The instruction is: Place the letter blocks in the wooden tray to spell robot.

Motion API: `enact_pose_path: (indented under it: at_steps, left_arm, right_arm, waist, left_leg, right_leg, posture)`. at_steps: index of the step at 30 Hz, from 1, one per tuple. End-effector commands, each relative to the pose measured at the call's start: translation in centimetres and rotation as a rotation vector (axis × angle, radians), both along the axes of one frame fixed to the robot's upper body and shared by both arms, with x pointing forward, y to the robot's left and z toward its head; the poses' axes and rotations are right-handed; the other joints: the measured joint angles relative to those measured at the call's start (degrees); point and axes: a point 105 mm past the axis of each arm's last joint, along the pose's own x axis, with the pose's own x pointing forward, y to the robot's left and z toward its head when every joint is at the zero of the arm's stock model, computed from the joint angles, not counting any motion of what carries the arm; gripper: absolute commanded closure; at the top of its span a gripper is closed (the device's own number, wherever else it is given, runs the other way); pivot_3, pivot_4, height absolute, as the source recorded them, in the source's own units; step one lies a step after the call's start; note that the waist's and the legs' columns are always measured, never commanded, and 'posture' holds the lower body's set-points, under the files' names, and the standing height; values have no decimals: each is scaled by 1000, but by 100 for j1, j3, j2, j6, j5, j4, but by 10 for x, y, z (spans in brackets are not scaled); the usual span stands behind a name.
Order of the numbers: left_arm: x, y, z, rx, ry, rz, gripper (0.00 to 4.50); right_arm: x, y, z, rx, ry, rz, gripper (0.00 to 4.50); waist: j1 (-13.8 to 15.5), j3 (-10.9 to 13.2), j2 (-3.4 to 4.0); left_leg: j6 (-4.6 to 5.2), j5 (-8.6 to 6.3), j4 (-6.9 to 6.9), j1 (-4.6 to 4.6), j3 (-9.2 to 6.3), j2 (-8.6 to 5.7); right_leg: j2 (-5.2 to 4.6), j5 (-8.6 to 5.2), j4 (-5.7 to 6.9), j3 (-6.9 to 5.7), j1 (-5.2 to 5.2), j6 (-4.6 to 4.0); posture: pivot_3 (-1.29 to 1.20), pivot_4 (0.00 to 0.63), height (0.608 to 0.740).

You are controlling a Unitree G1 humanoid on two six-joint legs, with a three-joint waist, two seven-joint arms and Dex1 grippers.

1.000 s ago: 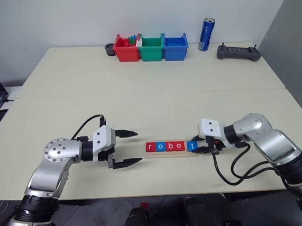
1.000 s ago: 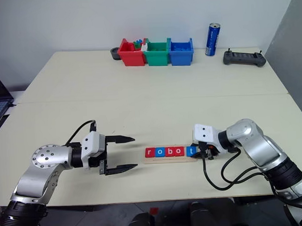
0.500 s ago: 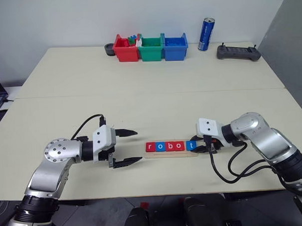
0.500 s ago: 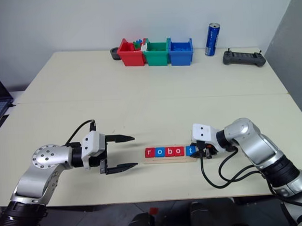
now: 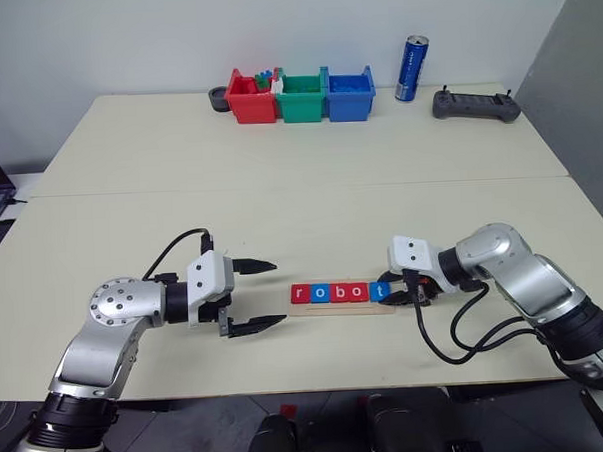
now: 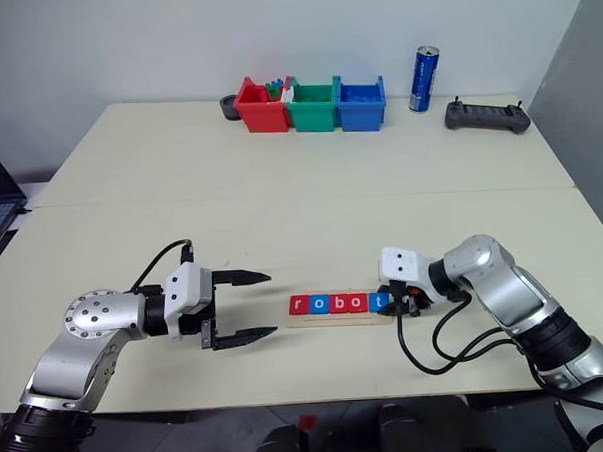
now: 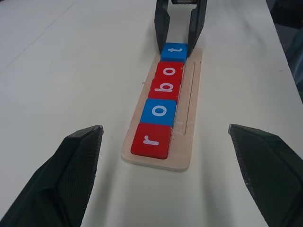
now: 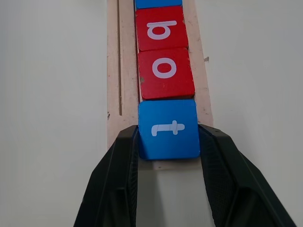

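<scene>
Lying flat in one row on the wooden tray (image 7: 184, 142), five letter blocks (image 7: 163, 109) spelling r, o, b, o, t; coloured red r (image 7: 151, 140), blue o (image 7: 159, 112), red b (image 7: 164, 89), red o (image 7: 170, 72), blue t (image 8: 168, 129); touching edge to edge; sitting beside the tray's lengthwise groove; resting near the table's front edge.

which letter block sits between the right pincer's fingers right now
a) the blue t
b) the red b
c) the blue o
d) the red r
a) The right pincer has one black finger on each side of the blue t block, which sits at the end of the wooden tray next to the red o.
</scene>
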Motion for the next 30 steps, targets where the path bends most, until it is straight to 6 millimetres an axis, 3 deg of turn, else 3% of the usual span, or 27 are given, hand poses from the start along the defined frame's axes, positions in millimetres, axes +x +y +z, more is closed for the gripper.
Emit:
enact_pose_path:
  at_steps: [1, 7, 18, 25, 30]
  left_arm:
    - [-1, -1, 9, 1, -42, -3, 0]
    - [-1, 0, 9, 1, -44, -2, 0]
    - [0, 8, 11, -32, -37, 46, 0]
    - [0, 24, 10, 18, -30, 117, 0]
    - [-3, 24, 11, 39, -30, 121, 0]
  right_arm:
    - [4, 5, 11, 4, -37, 23, 2019]
    - [6, 8, 22, 30, -56, 14, 32]
    - [-1, -7, 44, 119, -119, -92, 32]
    - [-24, -19, 52, 207, -111, -168, 32]
    - [-36, -22, 53, 241, -100, -172, 32]
  waist:
    - [0, 0, 0]
    - [0, 0, 0]
    - [3, 0, 0]
    - [4, 0, 0]
    - [5, 0, 0]
  left_leg:
    - [0, 0, 0, 0, 0, 0]
    - [0, 0, 0, 0, -1, 0]
    - [0, 0, -1, -1, -3, 0]
    - [0, 0, -1, -1, -2, 0]
    - [0, 0, 0, -1, -1, 0]
  right_leg:
    - [0, 0, 0, 0, 0, 0]
    - [0, 0, 0, -1, 0, 0]
    - [-1, 0, 0, -3, 0, 0]
    - [-1, -1, 0, -1, 0, 1]
    - [-1, -8, 0, -1, 0, 13]
  posture:
    - [0, 150, 740]
    - [0, 150, 740]
    - [0, 150, 740]
    - [0, 150, 740]
    - [0, 150, 740]
